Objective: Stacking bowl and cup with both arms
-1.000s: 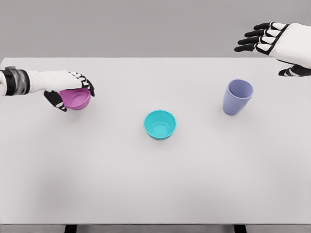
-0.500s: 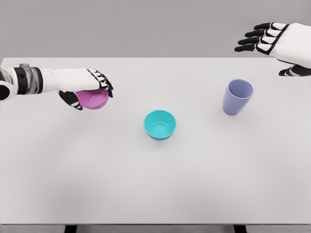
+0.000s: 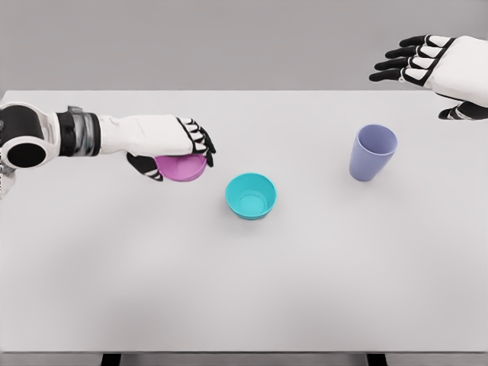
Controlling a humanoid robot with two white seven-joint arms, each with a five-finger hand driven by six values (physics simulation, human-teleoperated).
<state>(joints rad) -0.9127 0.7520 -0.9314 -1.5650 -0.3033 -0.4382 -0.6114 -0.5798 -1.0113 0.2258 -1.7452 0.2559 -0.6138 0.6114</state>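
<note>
Magenta plastic shows beneath the left hand (image 3: 174,145), whose black-tipped fingers (image 3: 200,139) are curled from above over the rim of a small pink bowl (image 3: 181,168); the thumb is pressed against the bowl's near-left side. The bowl is gripped left of the table's middle, just up and to the left of a teal bowl (image 3: 251,196), from which it is separated by a narrow gap. Whether the pink bowl is lifted clear of the surface cannot be told. The teal bowl is set upright near the centre of the white table (image 3: 244,290), its mouth open upward. Well to its right a lavender cup (image 3: 372,152) is stood upright, untouched. Above and beyond the cup, at the upper right corner, the right hand (image 3: 438,67) is held in the air past the table's far edge, its fingers spread and nothing grasped in it.
</note>
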